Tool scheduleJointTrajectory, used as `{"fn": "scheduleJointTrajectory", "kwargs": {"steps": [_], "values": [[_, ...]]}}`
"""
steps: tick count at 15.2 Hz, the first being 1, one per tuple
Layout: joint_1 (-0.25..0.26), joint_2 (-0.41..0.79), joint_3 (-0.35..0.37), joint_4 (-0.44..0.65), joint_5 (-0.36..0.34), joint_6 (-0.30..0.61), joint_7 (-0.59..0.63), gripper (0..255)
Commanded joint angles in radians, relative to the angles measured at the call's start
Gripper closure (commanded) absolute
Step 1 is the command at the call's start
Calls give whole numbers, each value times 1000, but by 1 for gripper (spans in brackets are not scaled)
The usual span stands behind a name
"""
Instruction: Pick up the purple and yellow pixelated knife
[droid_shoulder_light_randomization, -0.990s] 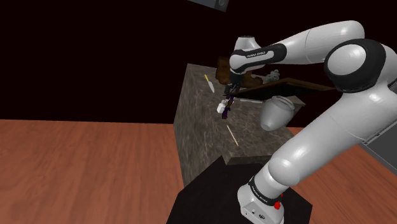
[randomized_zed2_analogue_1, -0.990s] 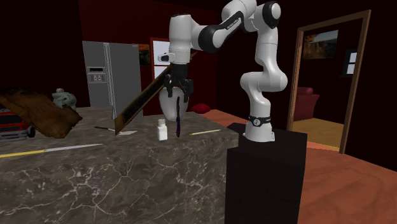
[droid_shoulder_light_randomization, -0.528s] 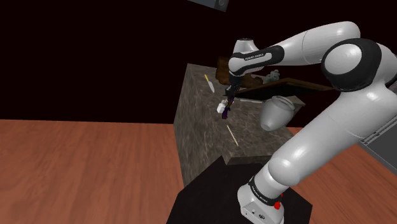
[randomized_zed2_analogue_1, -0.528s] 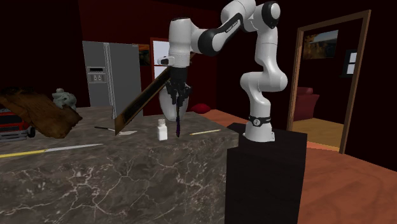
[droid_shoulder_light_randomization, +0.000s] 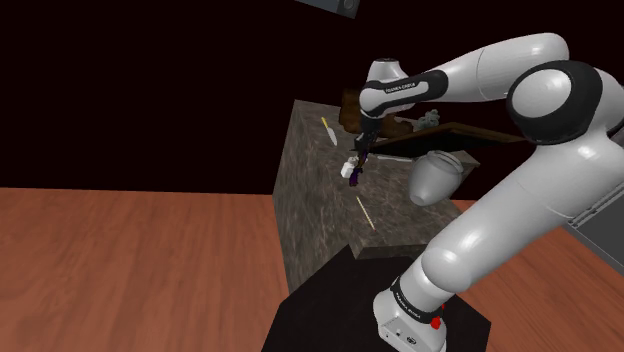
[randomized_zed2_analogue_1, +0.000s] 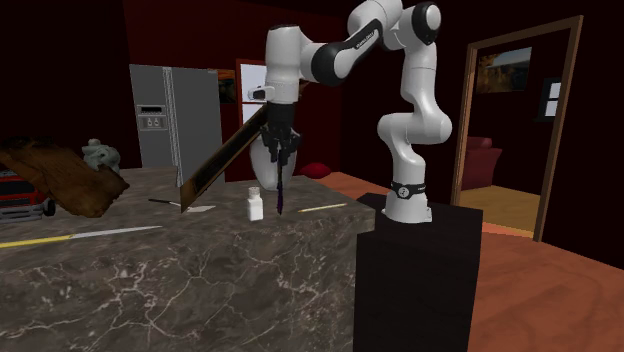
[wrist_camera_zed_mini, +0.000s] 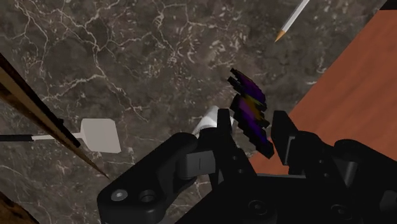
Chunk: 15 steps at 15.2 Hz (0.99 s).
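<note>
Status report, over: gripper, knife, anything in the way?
Gripper still open around knife. It stands upright on counter. White bottle close beside it, slanted plank just behind.

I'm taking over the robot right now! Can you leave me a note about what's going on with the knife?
Gripper: still open, with the upright knife between its fingers.
Knife: on the counter, right beside a small white bottle. Its low end is on the surface.
Done: the gripper is in place around the knife.
Left: shut the gripper on it, lift straight up, well off the counter, and mind the bottle.
</note>
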Motion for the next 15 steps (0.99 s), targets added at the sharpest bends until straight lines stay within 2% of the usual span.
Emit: {"fn": "scheduleJointTrajectory", "kwargs": {"steps": [1, 13, 15], "values": [[0, -12, 1, 12, -1, -24, -3, 255], [6, -65, 15, 123, 4, -185, -25, 255], [6, -66, 15, 124, 4, -187, -25, 255]]}}
